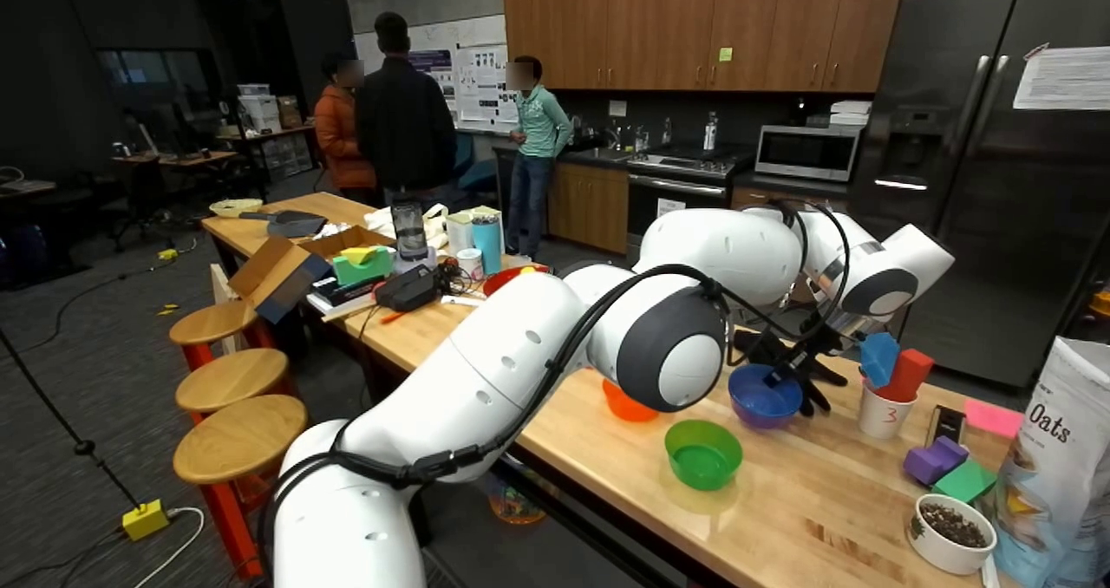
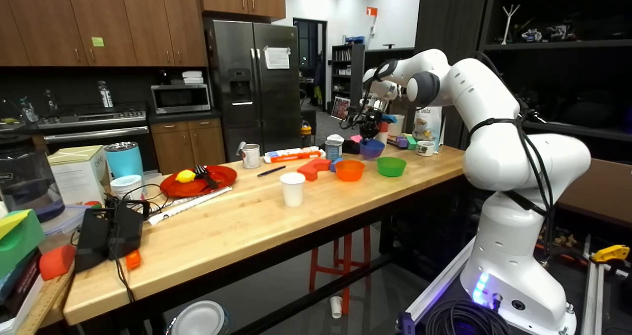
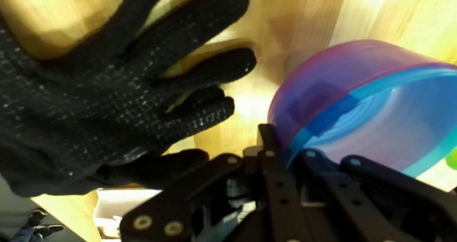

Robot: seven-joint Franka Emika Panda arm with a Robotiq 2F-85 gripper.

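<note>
1. Wrist view. Nearest the lens: the hand [image 3: 288, 154]. Its fingers stand close together, one inside and one outside the wall of a blue bowl [image 3: 378, 117]; read as clamped on the rim.
2. Same view. Bowl extends to the right of the hand. Black glove [image 3: 100, 92] lies on the desk [image 3: 303, 24] to the left of the hand, near the bowl, visible gap between.
3. In an exterior view, the arm [image 1: 468, 380] fills the foreground and leads to the hand. Green bowl [image 1: 703, 462] sits on the camera side of the hand; orange bowl [image 1: 629, 406] left of it, partly behind the arm; numbered cup [image 1: 874, 419] to its right.
4. In an exterior view, plain white cup [image 2: 293, 189] stands upright, well apart from the hand; red plate [image 2: 226, 175] farther off. In both exterior views the blue bowl is under the hand; cannot tell whether its base touches the desk.
5. Judgement: step in hand is the rim grasp, apparently made. Next move calls for a firm pinch and clearance from the glove; an off-centre hold could let the bowl tip.
</note>
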